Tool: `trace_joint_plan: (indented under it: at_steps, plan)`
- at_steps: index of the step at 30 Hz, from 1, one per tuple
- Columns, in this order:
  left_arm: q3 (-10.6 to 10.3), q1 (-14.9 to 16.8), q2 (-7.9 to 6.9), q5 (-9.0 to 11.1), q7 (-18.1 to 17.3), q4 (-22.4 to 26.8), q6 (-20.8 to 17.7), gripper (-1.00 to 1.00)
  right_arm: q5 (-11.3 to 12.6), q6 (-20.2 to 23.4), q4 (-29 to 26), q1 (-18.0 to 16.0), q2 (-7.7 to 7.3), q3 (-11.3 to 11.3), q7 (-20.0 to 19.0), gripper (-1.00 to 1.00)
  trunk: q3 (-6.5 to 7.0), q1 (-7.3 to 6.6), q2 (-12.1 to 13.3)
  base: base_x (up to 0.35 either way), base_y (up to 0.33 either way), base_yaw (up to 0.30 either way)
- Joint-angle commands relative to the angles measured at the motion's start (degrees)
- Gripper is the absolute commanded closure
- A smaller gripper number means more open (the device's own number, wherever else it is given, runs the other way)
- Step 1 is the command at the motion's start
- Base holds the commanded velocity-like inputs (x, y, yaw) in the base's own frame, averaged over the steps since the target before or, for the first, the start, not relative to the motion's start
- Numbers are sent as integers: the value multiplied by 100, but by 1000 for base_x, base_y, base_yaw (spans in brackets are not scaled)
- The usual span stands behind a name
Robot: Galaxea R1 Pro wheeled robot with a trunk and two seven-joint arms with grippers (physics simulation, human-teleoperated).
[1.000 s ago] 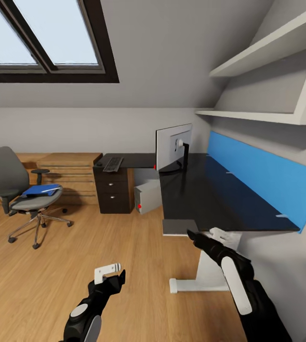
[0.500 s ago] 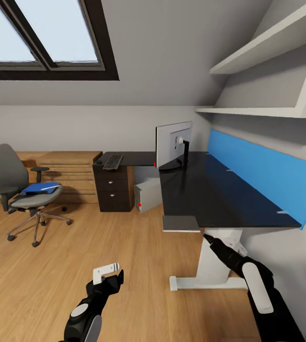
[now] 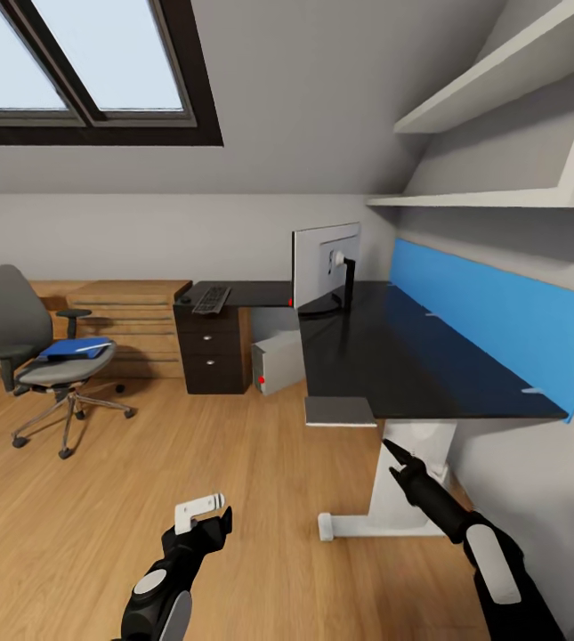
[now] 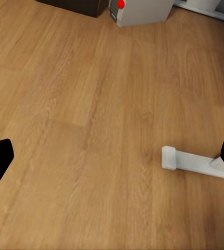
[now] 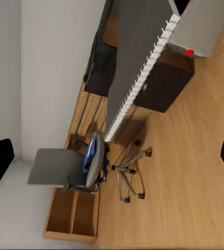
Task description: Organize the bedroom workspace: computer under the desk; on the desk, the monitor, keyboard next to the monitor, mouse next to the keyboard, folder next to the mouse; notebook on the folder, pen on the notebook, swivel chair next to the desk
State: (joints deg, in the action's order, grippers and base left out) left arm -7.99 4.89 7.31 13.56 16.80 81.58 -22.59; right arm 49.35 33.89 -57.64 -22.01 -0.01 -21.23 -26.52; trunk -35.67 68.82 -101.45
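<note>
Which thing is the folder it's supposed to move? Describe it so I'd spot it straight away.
Look left, away from the black desk, to the grey swivel chair standing on the wooden floor beneath the skylight. The folder lies flat on its seat cushion. It is bright blue, the one vivid patch on an otherwise grey chair.

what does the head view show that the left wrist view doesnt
Head view alone: the monitor and keyboard on the black desk, plus the swivel chair holding the blue folder. Left wrist view alone: a close look straight down at the wood floor. Both share the grey computer with its red light and the desk's white foot.
</note>
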Motion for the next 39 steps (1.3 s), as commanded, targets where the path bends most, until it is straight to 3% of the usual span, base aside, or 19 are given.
trace_joint_plan:
  at_steps: [1,7,17,24,27,32,36,39]
  plan:
    - [-9,4,-1,60,51,7,-17,-100,48,43,174,-5,3,-45,-228,-100,-24,22,-45,0,0,0]
    - [-9,4,-1,62,51,7,-17,-100,69,5,417,-5,14,-80,-536,-100,-132,154,-285,0,0,0]
    - [-9,4,-1,61,51,7,-17,-100,41,-405,476,-5,25,-66,-567,-100,-312,373,-686,0,0,0]
    - [-9,4,-1,63,51,7,-17,-100,25,-533,462,-18,51,2,-69,-100,-437,527,-967,0,0,0]
    - [-9,4,-5,62,51,7,-17,-100,20,-576,353,-26,78,204,290,-100,-491,593,-1087,0,0,0]
    - [-9,4,-9,60,44,7,-17,-100,33,-848,131,-30,314,472,664,-100,-509,615,-1128,0,0,0]
    - [-9,4,-19,59,39,-11,-23,-100,39,-1132,-111,-31,535,538,755,-100,-509,615,-1128,0,0,0]
    - [-9,4,-23,59,36,-46,-25,-100,95,-1169,-168,-31,575,542,765,-100,-509,615,-1128,0,0,0]
